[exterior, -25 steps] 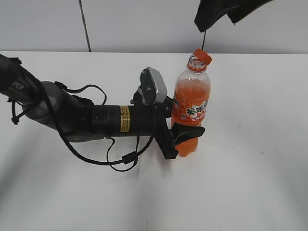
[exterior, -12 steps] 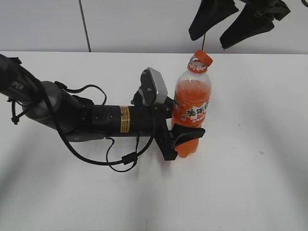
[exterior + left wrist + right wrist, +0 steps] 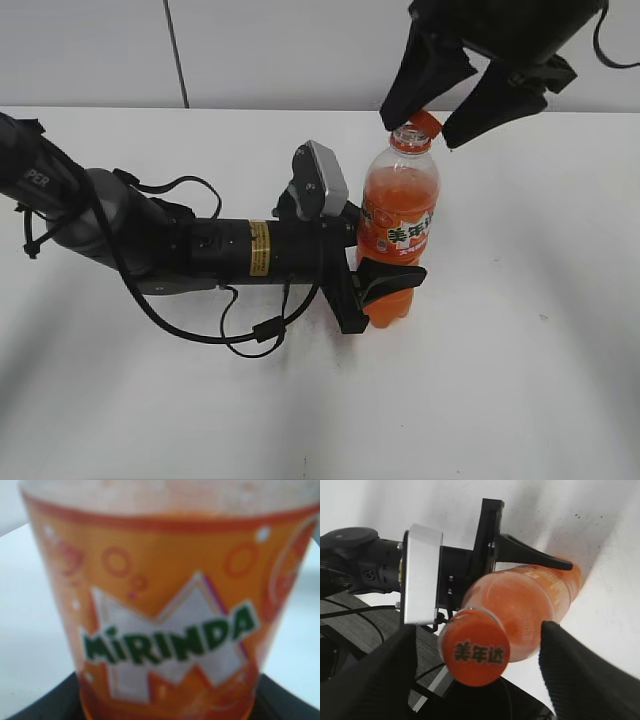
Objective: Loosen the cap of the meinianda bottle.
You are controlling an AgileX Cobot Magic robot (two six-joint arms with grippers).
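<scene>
Meinianda bottle [image 3: 398,225] upright on white bench [image 3: 520,350], near centre. Left hand [image 3: 385,290] clamped around bottle's lower body, arm lying low across bench. Orange cap [image 3: 424,123] sits tilted on neck. Right hand [image 3: 436,112] above, fingers [image 3: 580,675] spread wide either side of cap, not touching.

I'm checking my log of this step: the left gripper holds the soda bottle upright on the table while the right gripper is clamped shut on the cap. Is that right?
Not quite. The right gripper is open, its fingers on either side of the cap without touching it, as the right wrist view shows. The left gripper does hold the soda bottle upright on the table.
</scene>
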